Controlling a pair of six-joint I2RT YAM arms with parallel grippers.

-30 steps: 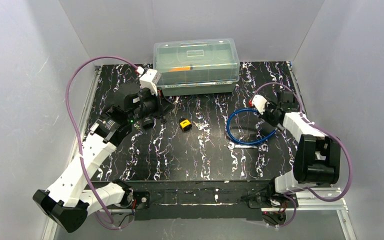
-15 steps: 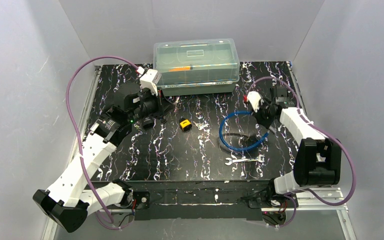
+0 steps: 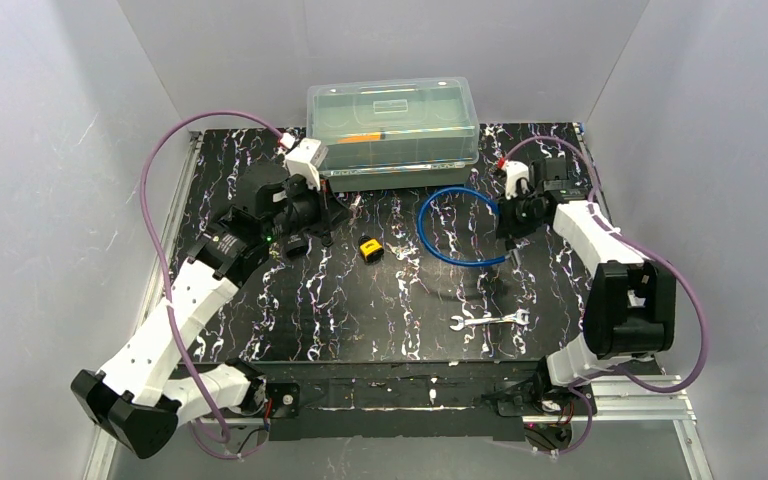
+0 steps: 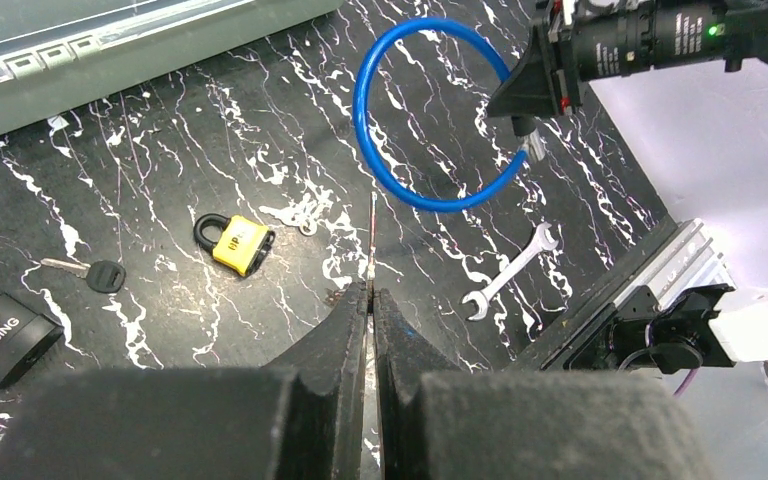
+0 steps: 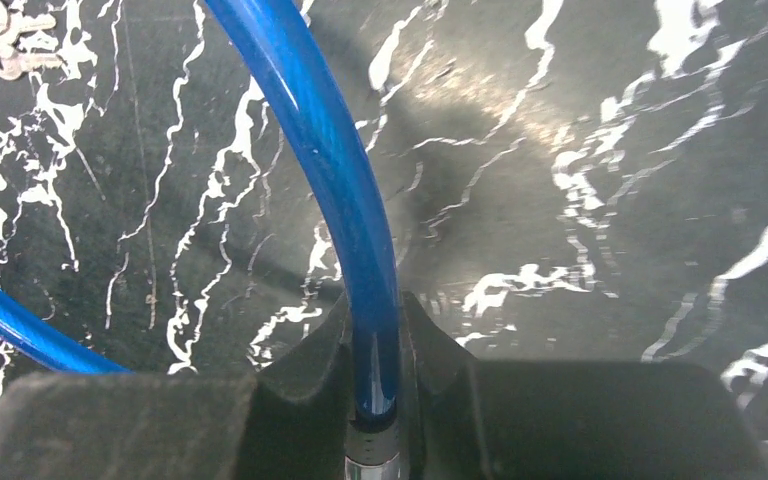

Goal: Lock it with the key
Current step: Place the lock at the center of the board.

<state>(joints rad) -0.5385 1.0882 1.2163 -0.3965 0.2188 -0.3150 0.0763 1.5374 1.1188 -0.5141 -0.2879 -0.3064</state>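
- My right jaws are clamped on one end of the blue cable (image 3: 422,228). The cable's metal tip sits between them, and the loop curves out to the left from there.
- My left jaws are closed to a hairline slit over the bench, a little left of its middle. A thin wire-like line runs out from their tips, and I cannot tell whether I am gripping it.
- The key (image 3: 397,248), a tiny silvery bunch, lies flat near the middle of the bench, just right of the yellow padlock (image 3: 369,249) and apart from both of my jaws.
- My left wrist view shows a black padlock (image 4: 0,335) with a black-headed key (image 4: 90,272) beside it. I cannot make out that key from above.
- My right wrist view shows little beyond the cable, with the key in its top-left corner.
- The top view alone shows the whole clear lidded box (image 3: 392,130) at the far edge.
- The wrench (image 3: 488,321) lies near the front right.
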